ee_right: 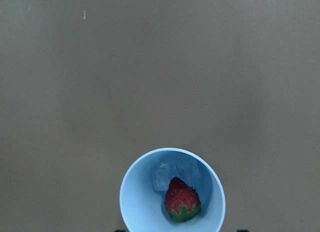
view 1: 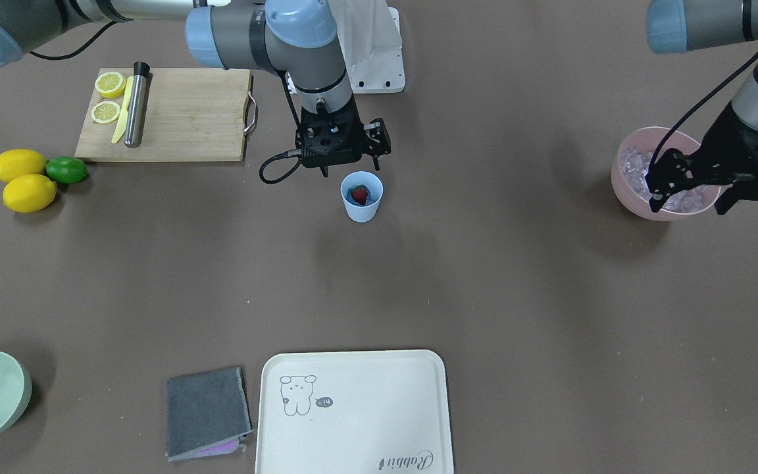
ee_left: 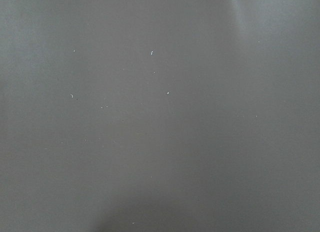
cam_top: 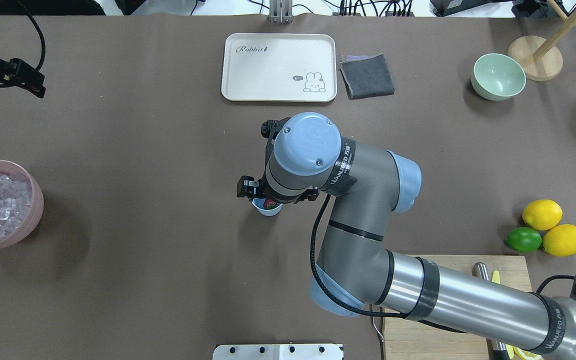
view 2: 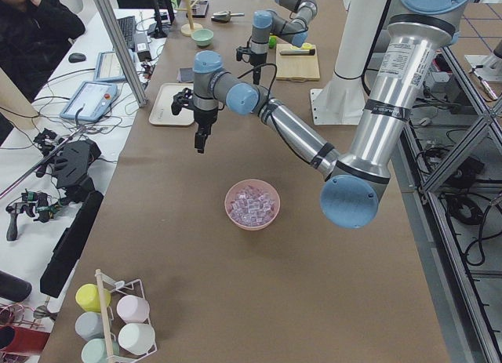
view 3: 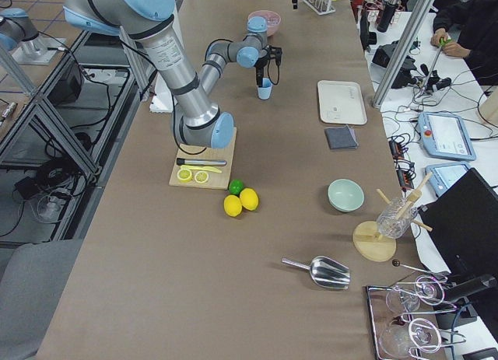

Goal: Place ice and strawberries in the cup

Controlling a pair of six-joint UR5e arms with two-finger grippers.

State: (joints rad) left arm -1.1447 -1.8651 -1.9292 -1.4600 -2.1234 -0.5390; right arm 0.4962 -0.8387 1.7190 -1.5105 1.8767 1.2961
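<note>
Over the cup [view 1: 362,205] in the middle of the table [view 1: 484,283], with strawberry [ee_right: 182,199] and ice [ee_right: 175,173] inside, lift the open, empty right end effector [view 1: 351,170] straight up, slow, without bumping the rim, then dip the open left end effector [view 1: 688,207] into the pink bowl [cam_top: 35,210] for more ice.

A robotics laboratory is indicated: aluminium framing [view 2: 118,45], teach pendants [view 2: 88,100] and loose cabling [view 2: 35,202] are noted on a side bench [view 2: 16,245] beyond the left gripper [view 2: 199,146], where a seated operator [view 2: 35,30] is observed.
</note>
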